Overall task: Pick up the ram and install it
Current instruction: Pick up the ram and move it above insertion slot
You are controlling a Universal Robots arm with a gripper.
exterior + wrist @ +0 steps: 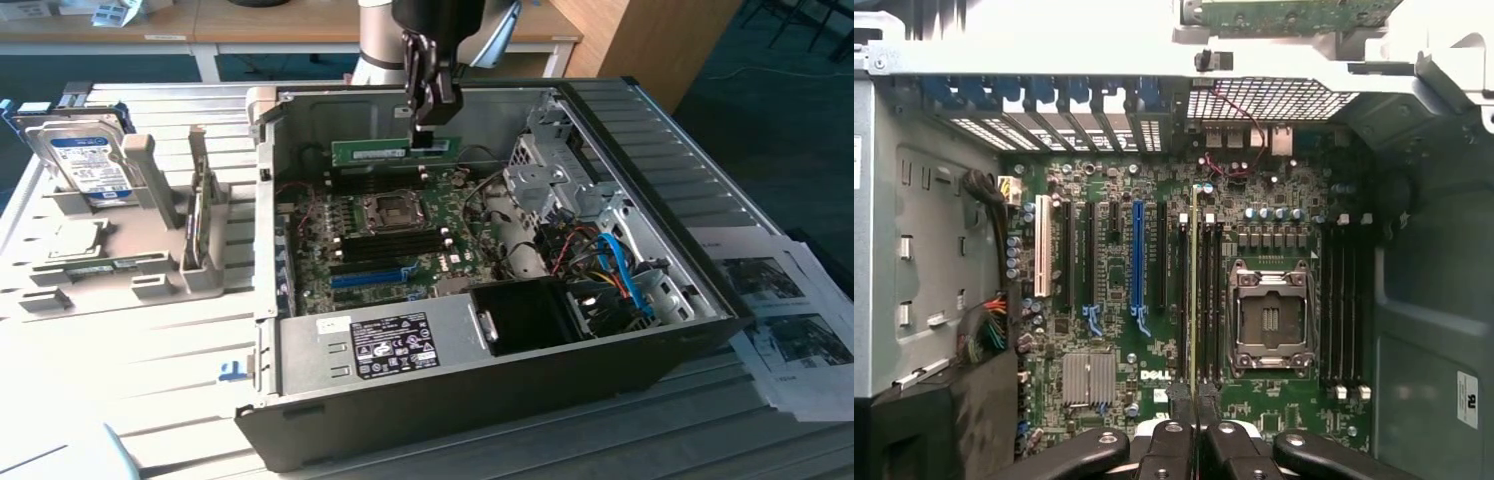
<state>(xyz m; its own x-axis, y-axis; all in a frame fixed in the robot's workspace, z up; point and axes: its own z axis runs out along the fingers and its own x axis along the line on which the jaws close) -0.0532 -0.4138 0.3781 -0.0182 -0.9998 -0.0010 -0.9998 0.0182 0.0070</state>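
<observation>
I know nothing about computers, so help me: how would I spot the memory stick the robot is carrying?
Find the big open computer case on the table. Over its far end hangs the robot's dark tool, gripping the ram: a long, thin green strip held level. Unlike the broad green motherboard lying flat below, it stands on edge.

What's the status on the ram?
Fingers shut on the ram. Ram held edge-down over the motherboard, not in a slot. Nothing seen in the way.
</observation>
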